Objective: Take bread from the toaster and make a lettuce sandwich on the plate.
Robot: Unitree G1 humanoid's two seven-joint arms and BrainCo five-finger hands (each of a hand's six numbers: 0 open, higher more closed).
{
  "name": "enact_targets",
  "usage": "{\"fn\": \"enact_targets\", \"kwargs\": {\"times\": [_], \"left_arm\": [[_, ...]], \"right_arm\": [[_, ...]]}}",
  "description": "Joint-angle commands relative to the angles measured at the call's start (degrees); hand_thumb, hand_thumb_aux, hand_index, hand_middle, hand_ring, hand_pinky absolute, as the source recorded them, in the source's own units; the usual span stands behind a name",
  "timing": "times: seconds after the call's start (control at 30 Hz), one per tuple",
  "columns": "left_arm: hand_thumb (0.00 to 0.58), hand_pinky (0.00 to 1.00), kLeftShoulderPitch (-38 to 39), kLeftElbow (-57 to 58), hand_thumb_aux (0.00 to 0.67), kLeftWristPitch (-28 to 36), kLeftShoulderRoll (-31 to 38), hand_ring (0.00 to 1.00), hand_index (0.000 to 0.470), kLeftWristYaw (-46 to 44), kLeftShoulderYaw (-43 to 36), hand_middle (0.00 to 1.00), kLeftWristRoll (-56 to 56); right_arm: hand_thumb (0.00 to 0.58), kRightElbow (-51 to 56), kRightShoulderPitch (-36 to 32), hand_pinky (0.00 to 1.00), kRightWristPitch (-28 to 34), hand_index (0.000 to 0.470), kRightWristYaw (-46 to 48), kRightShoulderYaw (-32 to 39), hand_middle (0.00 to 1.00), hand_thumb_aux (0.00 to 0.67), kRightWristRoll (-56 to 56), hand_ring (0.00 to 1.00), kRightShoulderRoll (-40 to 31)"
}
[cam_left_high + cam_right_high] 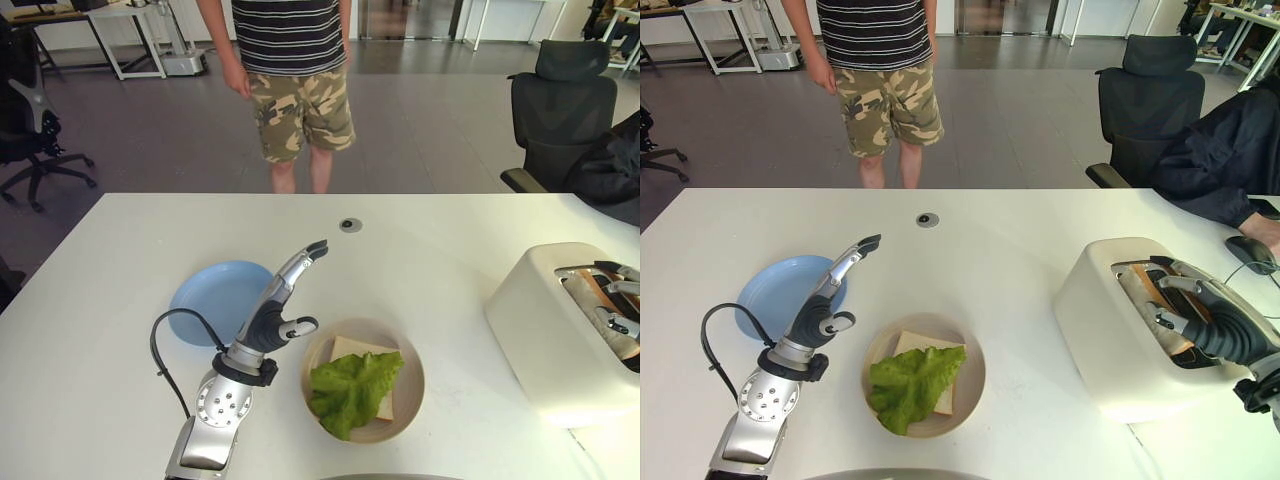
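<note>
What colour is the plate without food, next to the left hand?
The plate is plain light blue, with no pattern. It shows best in the right eye view.

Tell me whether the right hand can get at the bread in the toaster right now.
Likely yes: the right hand is at the toaster's top slot, against the bread slice standing in it, with nothing between them. Whether it grips yet is unclear.

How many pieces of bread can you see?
2: one pale square slice on the round beige plate under the green lettuce leaf, one brown slice in the white toaster. More may hide inside.
</note>
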Motion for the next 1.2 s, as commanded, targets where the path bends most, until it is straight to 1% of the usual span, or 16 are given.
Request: {"fn": "enact_targets", "kwargs": {"times": [0.03,0.07,0.13,0.23,0.33,0.63,0.8,0.97,1.03,1.1,1.2], "left_arm": [[0.000,0.00,0.81,0.23,0.000,-0.22,0.56,0.00,0.000,0.44,0.36,0.00,1.85],[0.000,0.00,0.92,0.25,0.000,-0.33,0.58,0.00,0.000,0.58,0.50,0.00,2.02],[0.000,0.00,1.29,0.10,0.000,-0.48,0.59,0.00,0.000,0.93,0.79,0.00,2.32],[0.000,0.00,1.62,0.00,0.000,-0.69,0.55,0.00,0.000,1.33,1.15,0.00,2.65],[0.000,0.00,1.66,0.03,0.000,-0.98,0.62,0.00,0.000,1.61,1.50,0.00,2.79],[0.000,0.00,2.35,-0.61,0.000,-1.63,0.56,0.00,0.000,2.47,2.36,0.00,3.24],[0.000,0.00,2.26,-1.26,0.000,-1.34,0.45,0.00,0.000,2.49,2.80,0.00,3.37],[0.000,0.00,2.02,-1.10,0.000,-1.67,0.46,0.00,0.000,2.65,2.97,0.00,3.33],[0.000,0.00,1.98,-0.85,0.000,-2.24,0.68,0.00,0.000,2.78,3.21,0.00,3.23],[0.000,0.00,2.06,-1.26,0.000,-3.11,1.24,0.00,0.000,3.02,4.18,0.00,3.14],[0.000,0.00,2.50,-2.96,0.000,-4.84,2.81,0.00,0.000,3.17,6.44,0.00,3.20]], "right_arm": [[0.576,0.42,0.06,0.00,1.76,0.429,1.82,2.07,0.00,0.612,-1.75,0.00,-1.21],[0.580,0.43,0.01,0.00,1.95,0.470,1.89,2.20,0.00,0.670,-2.14,0.00,-1.59],[0.580,0.32,-0.64,0.00,2.21,0.470,2.09,2.49,0.00,0.670,-1.87,0.00,-2.21],[0.580,-1.10,-3.63,0.00,4.17,0.470,1.95,1.54,0.00,0.670,2.27,0.00,-2.16],[0.580,-2.52,-7.06,0.00,8.13,0.470,1.92,-0.93,0.00,0.670,7.43,0.00,-2.11],[0.580,-5.05,-12.70,0.00,20.99,0.470,6.56,-10.30,0.00,0.670,21.34,0.00,-4.61],[0.580,-8.80,-17.86,0.00,26.55,0.470,8.04,-10.01,0.00,0.670,28.45,0.00,-6.30],[0.580,-11.31,-23.68,0.00,30.41,0.470,7.72,-6.36,0.00,0.670,32.01,0.00,-7.48],[0.580,-14.24,-25.83,0.00,33.02,0.470,8.65,-2.46,0.00,0.670,35.81,0.00,-7.03],[0.580,-17.43,-28.77,0.00,36.50,0.470,10.07,5.67,0.00,0.670,39.56,0.00,-5.92],[0.580,-18.20,-35.09,0.00,40.69,0.470,11.59,21.16,0.00,0.670,39.00,0.00,-2.73]]}}
